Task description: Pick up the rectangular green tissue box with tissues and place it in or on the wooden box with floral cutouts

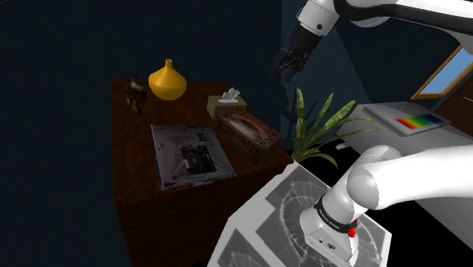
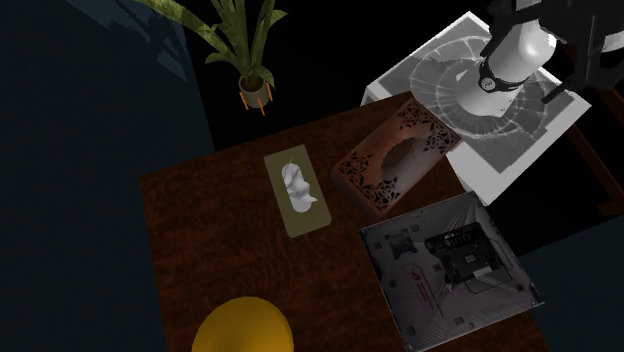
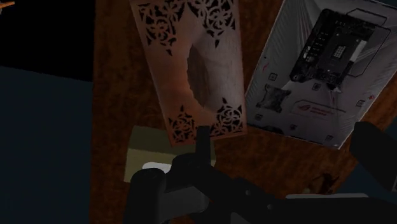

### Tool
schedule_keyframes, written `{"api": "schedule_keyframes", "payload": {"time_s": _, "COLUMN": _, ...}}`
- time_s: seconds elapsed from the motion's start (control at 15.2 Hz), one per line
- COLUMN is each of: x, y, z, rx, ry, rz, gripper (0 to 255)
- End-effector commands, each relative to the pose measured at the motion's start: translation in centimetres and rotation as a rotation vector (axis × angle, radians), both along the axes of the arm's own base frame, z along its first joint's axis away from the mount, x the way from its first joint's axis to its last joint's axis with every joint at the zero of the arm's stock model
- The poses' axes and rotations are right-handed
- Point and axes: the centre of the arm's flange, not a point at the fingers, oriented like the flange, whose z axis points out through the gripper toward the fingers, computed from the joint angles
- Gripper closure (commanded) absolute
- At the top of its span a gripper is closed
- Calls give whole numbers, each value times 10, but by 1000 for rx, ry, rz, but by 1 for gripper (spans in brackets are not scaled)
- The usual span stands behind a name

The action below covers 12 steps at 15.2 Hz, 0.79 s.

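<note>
The olive-green tissue box [image 1: 226, 103] stands on the dark wooden table [image 1: 136, 190], a white tissue sticking out of its top. Right beside it, toward the stand, lies the reddish-brown wooden box with floral cutouts [image 1: 248, 133] and an oval opening in its lid. From above, the tissue box [image 2: 297, 193] and the wooden box [image 2: 394, 158] lie side by side with a narrow gap. My gripper [image 1: 285, 67] hangs open high above the table's edge, holding nothing. Looking down the gripper [image 3: 257, 156], the wooden box [image 3: 191, 63] lies ahead and the tissue box [image 3: 147, 153] is partly hidden behind the hand.
A grey circuit board sheet [image 1: 189, 153] lies flat beside the wooden box. A yellow vase [image 1: 167, 80] and a small dark figurine [image 1: 136, 93] stand at the table's far side. A potted plant [image 1: 314, 125] grows off the table near the stand.
</note>
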Motion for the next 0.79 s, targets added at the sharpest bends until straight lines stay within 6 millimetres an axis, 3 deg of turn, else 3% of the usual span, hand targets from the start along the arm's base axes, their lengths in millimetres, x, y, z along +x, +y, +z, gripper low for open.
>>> {"api": "schedule_keyframes", "payload": {"time_s": 0.0, "x": 19, "y": -1, "z": -15, "rx": 21, "ry": -14, "rz": -66, "gripper": 0}}
{"api": "schedule_keyframes", "payload": {"time_s": 0.73, "x": 121, "y": -31, "z": -101, "rx": 128, "ry": -79, "rz": -412, "gripper": 0}}
